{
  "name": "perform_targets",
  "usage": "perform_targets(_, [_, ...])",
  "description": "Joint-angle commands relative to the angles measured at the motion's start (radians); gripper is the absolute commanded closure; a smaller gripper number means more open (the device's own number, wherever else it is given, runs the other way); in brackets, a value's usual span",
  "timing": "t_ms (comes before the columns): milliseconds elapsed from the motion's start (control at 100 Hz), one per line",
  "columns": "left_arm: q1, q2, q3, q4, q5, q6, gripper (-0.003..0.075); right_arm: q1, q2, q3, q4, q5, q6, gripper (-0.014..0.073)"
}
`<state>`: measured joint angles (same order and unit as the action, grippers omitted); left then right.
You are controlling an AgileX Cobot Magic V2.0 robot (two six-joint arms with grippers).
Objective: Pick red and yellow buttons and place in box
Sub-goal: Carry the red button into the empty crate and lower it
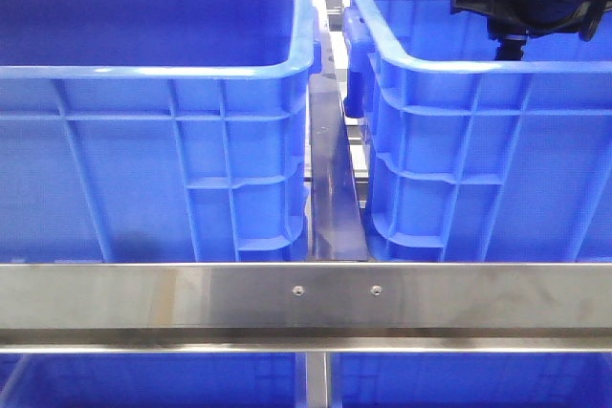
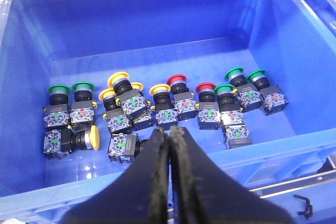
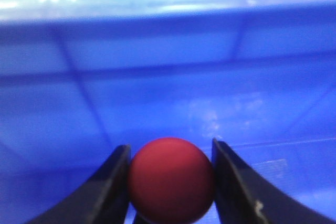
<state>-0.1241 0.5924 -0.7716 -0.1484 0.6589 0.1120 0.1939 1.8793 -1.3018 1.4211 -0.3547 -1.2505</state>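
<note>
A dark red domed plastic button (image 3: 171,180) is being gripped by the right gripper (image 3: 171,182) inside the right-hand bright blue ribbed plastic crate (image 1: 478,140). The left gripper (image 2: 170,145) is being held closed, empty, over the push-button switches (image 2: 173,103).

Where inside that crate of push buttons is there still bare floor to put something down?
Bare floor lies behind the buttons, up to the crate's far wall, and in the near corner beside the green-capped ones. The middle row is crowded.

We see a brushed steel rail (image 1: 306,295) running across the near side, with a steel divider (image 1: 335,188) reaching away behind it.
</note>
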Motion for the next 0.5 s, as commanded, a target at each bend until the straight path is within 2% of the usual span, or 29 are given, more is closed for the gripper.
perform_targets(0, [0.002, 0.001, -0.025, -0.011, -0.089, -0.011, 0.0739, -0.004, -0.044, -0.040, -0.037, -0.005, -0.011, 0.0476])
perform_targets(370, [0.002, 0.001, -0.025, -0.013, -0.094, -0.011, 0.0739, -0.004, 0.040, -0.039, -0.037, 0.060, -0.011, 0.0476])
perform_targets(490, [0.002, 0.001, -0.025, -0.013, -0.094, -0.011, 0.0739, -0.004, 0.047, -0.035, -0.037, 0.068, -0.011, 0.0450])
